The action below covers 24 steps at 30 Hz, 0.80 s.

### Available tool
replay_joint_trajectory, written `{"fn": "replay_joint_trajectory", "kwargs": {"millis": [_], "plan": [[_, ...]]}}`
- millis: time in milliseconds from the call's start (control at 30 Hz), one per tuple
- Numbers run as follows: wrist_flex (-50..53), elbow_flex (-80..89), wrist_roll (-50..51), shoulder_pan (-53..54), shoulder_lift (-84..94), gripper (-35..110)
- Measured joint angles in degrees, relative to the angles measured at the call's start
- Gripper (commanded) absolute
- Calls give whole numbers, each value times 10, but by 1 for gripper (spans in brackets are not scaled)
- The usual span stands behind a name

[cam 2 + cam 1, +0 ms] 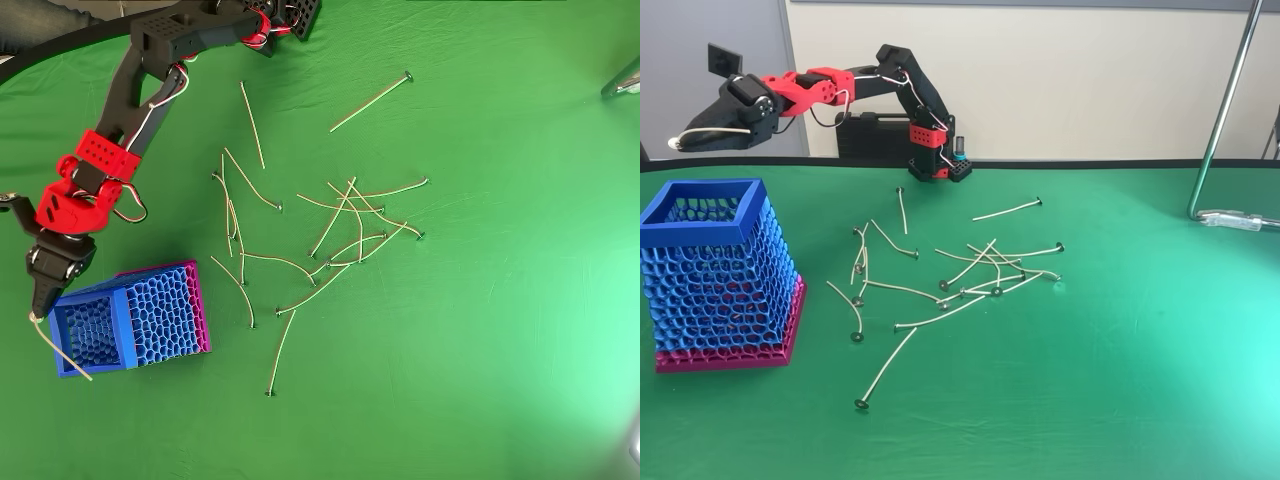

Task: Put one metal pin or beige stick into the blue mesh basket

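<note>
**Stock on the green table, stick over basket**

Green cloth table point(1120, 400), pale wall behind. Blue mesh basket point(150, 320) stands upright at the left of the fixed view. My gripper point(40, 300) hangs above its rim, fingers pinched on one beige stick point(62, 348) slanting across the opening, ready to drop. Loose sticks point(960, 275) lie scattered mid-table.

A tangle of beige sticks point(970, 283) crowds the middle of the green table point(1140, 380), while the right third and the near edge lie bare and open to approach. The blue mesh basket point(715, 280) stands alone near the left edge, its mouth unblocked but for the gripper point(40, 305) above its rim. A metal stand point(1225, 110) rises at the far right edge.
</note>
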Motion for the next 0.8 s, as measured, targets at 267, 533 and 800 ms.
{"fn": "replay_joint_trajectory", "kwargs": {"millis": [267, 533, 800], "plan": [[0, -47, -5, 7, -33, 1], [0, -66, -14, 8, -48, 0], [0, -66, -21, 5, -55, 1]]}}
